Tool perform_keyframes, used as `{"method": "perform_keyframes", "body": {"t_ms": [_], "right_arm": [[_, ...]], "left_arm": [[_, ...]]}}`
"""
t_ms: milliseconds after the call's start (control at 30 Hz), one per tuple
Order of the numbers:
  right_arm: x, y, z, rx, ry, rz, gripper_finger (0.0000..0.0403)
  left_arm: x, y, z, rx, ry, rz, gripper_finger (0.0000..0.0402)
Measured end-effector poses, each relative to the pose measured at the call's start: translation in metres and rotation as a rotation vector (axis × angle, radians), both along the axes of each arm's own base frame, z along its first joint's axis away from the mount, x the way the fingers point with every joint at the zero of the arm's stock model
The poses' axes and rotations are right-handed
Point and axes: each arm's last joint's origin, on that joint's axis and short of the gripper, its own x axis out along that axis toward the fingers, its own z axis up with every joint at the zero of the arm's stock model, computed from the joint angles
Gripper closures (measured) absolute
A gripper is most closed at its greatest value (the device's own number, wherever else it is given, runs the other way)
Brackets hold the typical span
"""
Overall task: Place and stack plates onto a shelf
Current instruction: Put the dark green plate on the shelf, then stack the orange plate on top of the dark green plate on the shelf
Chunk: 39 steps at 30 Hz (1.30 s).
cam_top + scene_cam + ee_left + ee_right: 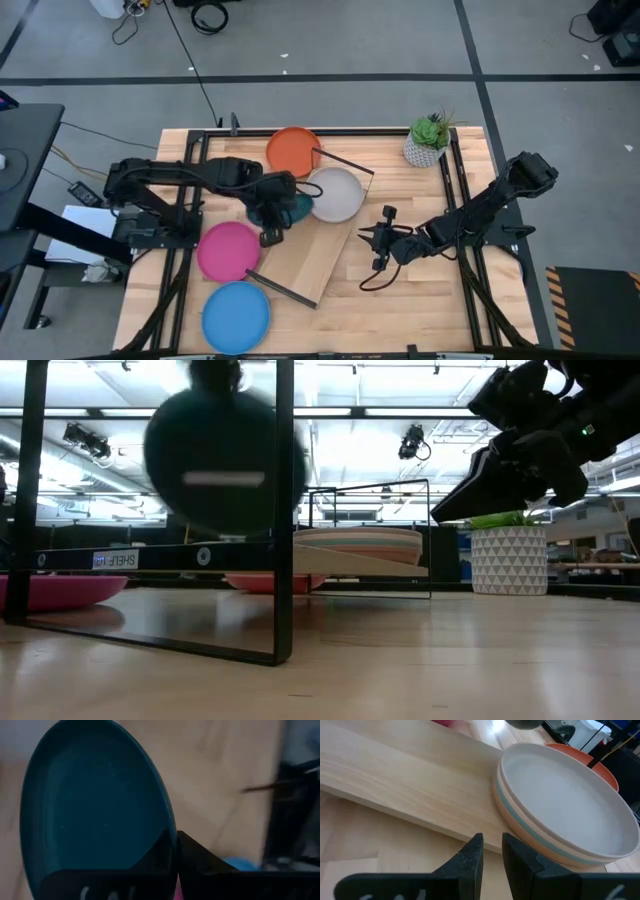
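My left gripper (270,212) is shut on the dark teal plate (292,208), which is lifted over the shelf (310,250), a light wooden board with black frame ends. The low view shows the teal plate (220,455) as a dark disc hanging in the air. A stack of plates with a cream one on top (335,193) rests on the board's far end; a light blue plate shows under the cream plate (560,795). The orange plate (293,150), pink plate (228,250) and bright blue plate (236,317) lie on the table. My right gripper (492,842) waits right of the shelf, fingers a narrow gap apart. My left gripper pinches the dark teal plate by its rim (170,847) between the two fingers, one finger on each face. The plate is lifted clear of the board and stands nearly on edge, hanging below the gripper.
A potted plant in a white pot (428,142) stands at the table's far right corner. The shelf's black frame ends stand upright near (283,510) and far (370,530). Bare board lies between the stack and the near frame.
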Motion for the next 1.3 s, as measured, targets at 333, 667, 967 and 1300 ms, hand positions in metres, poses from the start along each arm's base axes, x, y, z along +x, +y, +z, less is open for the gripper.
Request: {"method": "perform_keyframes", "body": {"t_ms": [333, 667, 967, 1300], "right_arm": [[-0.001, 0.003, 0.000, -0.014, 0.003, 0.021, 0.0326], [0.000, 0.006, 0.003, -0.022, -0.015, 0.051, 0.0326], [0.000, 0.007, 0.003, -0.032, -0.016, 0.061, 0.0326], [0.000, 0.007, 0.003, -0.040, -0.013, 0.068, 0.0326]], "left_arm": [[0.010, -0.052, 0.002, -0.100, -0.028, 0.098, 0.0386], [0.050, -0.084, -0.022, -0.036, 0.012, 0.179, 0.0386], [0.076, -0.090, -0.041, -0.040, 0.102, 0.204, 0.0383], [0.083, -0.100, -0.048, -0.095, 0.097, 0.185, 0.0264]]}}
